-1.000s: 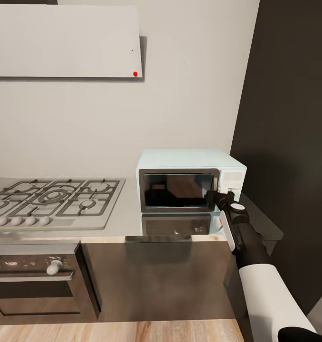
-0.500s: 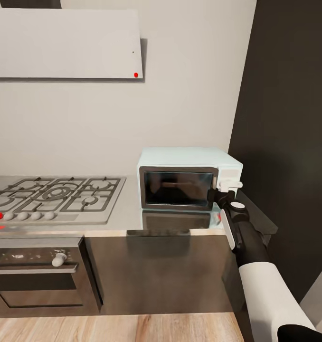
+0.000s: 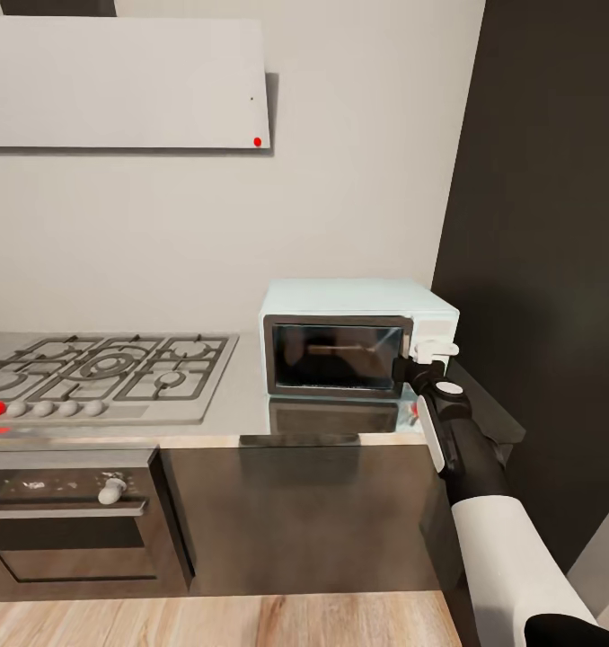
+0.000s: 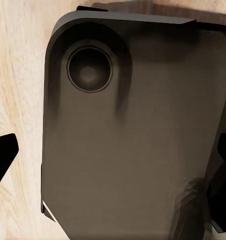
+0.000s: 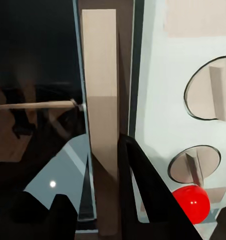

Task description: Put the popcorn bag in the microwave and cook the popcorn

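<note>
The pale mint-blue microwave (image 3: 358,305) stands on the grey countertop (image 3: 242,409) against the wall, its dark glass door shut. My right gripper (image 3: 405,368) is at the door's right edge. In the right wrist view its dark fingers (image 5: 143,195) sit on either side of the door's beige vertical handle (image 5: 100,100), closed against it. Beside the handle are two round knobs (image 5: 213,90) and a red light (image 5: 191,202). My left gripper (image 4: 113,155) is open and holds nothing, hanging over my own dark base. The popcorn bag and the popcorn are out of view.
A gas hob (image 3: 107,373) with grey grates fills the counter's left part, and a black oven (image 3: 66,526) sits below it. A white hood (image 3: 125,81) hangs above. A dark tall panel (image 3: 547,270) rises right of the microwave. Wooden floor (image 3: 224,620) lies in front.
The head camera shifted slightly between one second and half a second ago. Since then nothing has visibly moved, and my right gripper stays at the door's handle.
</note>
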Motion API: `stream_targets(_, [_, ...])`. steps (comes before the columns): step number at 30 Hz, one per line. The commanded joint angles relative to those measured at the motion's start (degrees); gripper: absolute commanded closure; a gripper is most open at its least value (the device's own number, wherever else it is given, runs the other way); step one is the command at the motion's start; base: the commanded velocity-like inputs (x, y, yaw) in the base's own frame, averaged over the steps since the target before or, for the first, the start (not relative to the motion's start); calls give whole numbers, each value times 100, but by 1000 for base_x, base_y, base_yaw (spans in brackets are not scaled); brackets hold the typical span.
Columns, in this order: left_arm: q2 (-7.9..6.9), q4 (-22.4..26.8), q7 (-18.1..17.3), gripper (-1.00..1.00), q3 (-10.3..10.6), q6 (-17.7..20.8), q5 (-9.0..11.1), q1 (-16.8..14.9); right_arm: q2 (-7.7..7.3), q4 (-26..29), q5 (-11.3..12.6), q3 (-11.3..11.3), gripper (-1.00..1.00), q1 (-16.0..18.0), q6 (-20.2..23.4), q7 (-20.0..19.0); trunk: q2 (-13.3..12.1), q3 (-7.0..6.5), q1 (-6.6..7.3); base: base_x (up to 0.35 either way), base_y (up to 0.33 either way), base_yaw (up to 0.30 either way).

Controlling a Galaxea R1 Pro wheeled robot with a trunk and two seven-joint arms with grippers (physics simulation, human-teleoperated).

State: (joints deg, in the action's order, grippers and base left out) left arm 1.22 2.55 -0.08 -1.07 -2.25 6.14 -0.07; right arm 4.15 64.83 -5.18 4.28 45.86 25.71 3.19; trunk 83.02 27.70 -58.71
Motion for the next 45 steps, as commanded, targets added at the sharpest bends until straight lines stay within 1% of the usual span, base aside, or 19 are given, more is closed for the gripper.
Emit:
stream_targets(1, [1,0,-1,-100,-5,-13,54,-2,6,3,30,2,100,1,30,-20,3,6,0,0,0,0])
stream_targets(12, [1,0,-1,-100,-7,-11,54,-2,9,3,24,2,100,2,21,-20,3,6,0,-73,0,0])
stream_targets(17, [2,0,0,-100,-7,-13,54,-2,8,3,26,2,100,2,21,-20,3,6,0,-202,0,0])
stream_targets(31, [1,0,1,-100,-7,-11,54,-2,8,3,18,2,100,2,65,-20,3,6,0,-11,1,0])
stream_targets(40, [2,0,8,-100,-7,-10,63,-2,12,3,17,5,100,2,38,-20,3,6,0,-107,176,0])
stream_targets(45, [1,0,8,-100,-7,-13,63,-2,7,3,17,5,100,2,34,-20,3,6,0,-39,44,0])
